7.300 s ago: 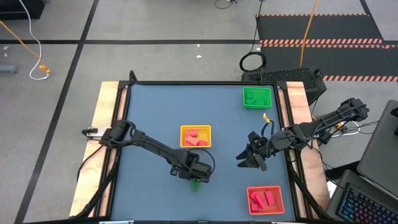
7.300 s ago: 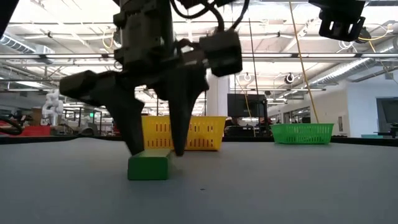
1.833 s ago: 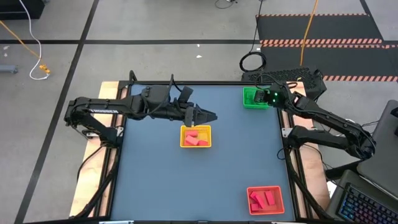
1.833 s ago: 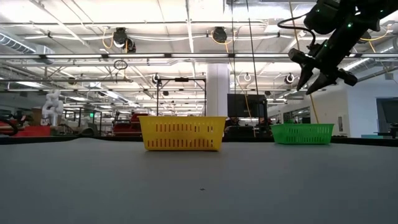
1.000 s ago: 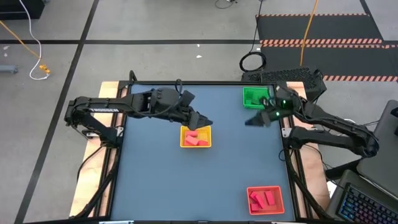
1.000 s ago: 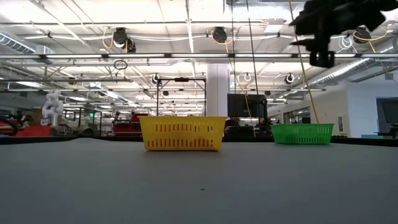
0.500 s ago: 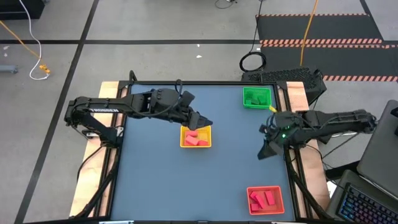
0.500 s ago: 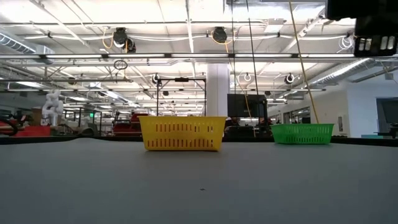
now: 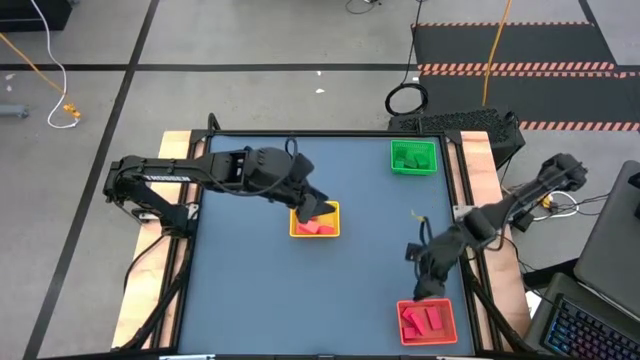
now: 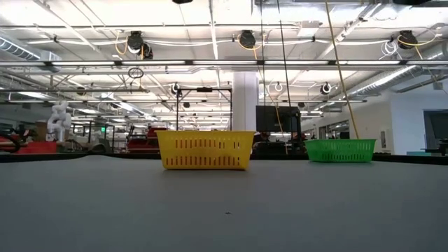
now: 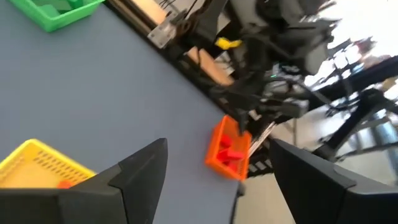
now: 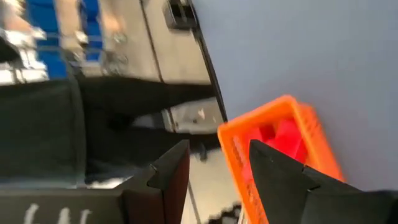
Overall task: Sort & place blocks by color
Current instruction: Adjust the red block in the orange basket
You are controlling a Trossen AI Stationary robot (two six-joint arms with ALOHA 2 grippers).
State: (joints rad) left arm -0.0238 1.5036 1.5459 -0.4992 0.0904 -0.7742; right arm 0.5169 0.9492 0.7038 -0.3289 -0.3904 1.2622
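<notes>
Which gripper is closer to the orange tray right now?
Right. The right gripper hangs just above the orange tray's far edge, jaws open and empty. The left gripper is over the yellow tray, far off.

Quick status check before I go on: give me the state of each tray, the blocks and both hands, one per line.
Yellow tray: mid-table, holds red blocks.
Green tray: far right corner, holds green blocks.
Orange tray: near right edge, holds red blocks.
Left hand: open, empty, over the yellow tray's far edge.
Right hand: open, empty, just above the orange tray.
Table: no loose blocks in sight.
</notes>
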